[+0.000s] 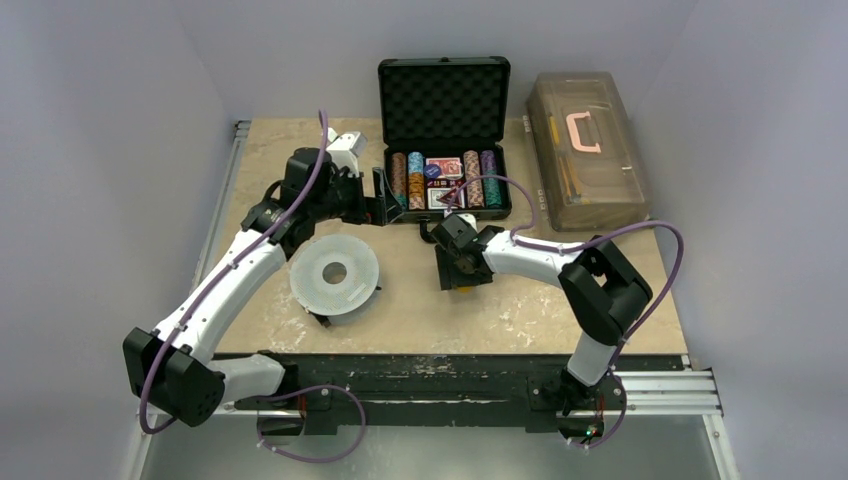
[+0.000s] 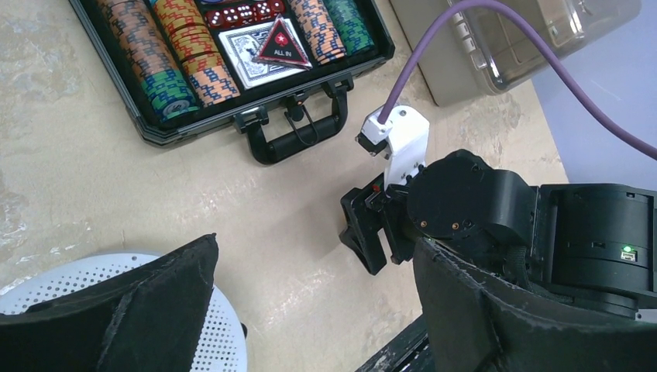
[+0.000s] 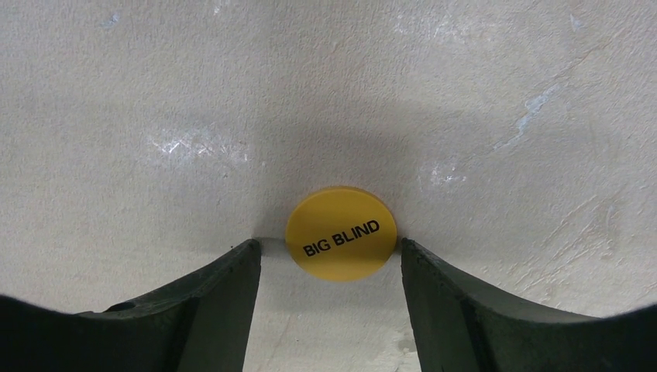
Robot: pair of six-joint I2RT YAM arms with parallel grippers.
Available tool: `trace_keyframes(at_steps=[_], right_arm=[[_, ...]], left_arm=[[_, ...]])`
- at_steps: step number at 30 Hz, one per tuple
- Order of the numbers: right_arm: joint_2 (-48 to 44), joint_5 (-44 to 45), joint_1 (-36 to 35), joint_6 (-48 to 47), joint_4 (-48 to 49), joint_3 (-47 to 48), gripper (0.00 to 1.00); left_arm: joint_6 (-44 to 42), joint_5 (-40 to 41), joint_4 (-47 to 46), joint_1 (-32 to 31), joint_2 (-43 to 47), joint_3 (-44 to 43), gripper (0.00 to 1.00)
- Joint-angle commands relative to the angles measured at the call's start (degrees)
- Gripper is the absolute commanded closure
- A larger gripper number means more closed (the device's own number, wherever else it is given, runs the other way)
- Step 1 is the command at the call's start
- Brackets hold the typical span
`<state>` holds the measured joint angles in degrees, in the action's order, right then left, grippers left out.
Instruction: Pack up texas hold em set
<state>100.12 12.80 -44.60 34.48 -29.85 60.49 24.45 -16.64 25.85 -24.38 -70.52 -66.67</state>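
Observation:
The black briefcase (image 1: pixel 445 110) of the texas hold em set stands open at the back of the table, lid up. Rows of coloured chips (image 1: pixel 410 180) and a red and a black-and-white card deck (image 1: pixel 446 167) lie inside. In the left wrist view its front rim (image 2: pixel 232 120), handle (image 2: pixel 298 138) and a triangular ALL IN marker (image 2: pixel 280 45) show. A yellow round BIG BLIND button (image 3: pixel 341 232) lies flat on the table. My right gripper (image 3: pixel 327 246) straddles it, open; the right finger touches its edge and a small gap shows at the left. My left gripper (image 2: pixel 318 310) hangs open and empty near the case's left side.
A translucent brown toolbox (image 1: pixel 585 150) with a pink handle stands right of the case. A grey-white perforated disc (image 1: pixel 335 272) lies under the left arm, its edge (image 2: pixel 225 333) beside my left finger. The right arm's wrist (image 2: pixel 465 201) sits close to my left gripper.

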Motion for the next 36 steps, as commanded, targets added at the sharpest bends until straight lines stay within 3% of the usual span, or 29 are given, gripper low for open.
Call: trace_keyframes(at_steps=[1, 11, 21, 36], right_arm=[[-0.3, 0.8, 0.1, 0.0, 2.6, -1.0, 0.37], [-0.1, 3.6, 0.1, -0.2, 2.0, -0.9, 0.48], [-3.3, 1.0, 0.1, 0.4, 3.2, -1.2, 0.59], [-4.2, 3.6, 0.1, -0.8, 2.1, 2.3, 0.63]], left_arm=[[-0.2, -1.1, -0.8, 0.5, -0.2, -1.7, 0.07], [0.2, -1.9, -0.9, 0.7, -0.6, -1.8, 0.07], [0.2, -2.0, -0.9, 0.7, -0.6, -1.8, 0.07], [0.3, -2.0, -0.8, 0.7, -0.2, -1.8, 0.07]])
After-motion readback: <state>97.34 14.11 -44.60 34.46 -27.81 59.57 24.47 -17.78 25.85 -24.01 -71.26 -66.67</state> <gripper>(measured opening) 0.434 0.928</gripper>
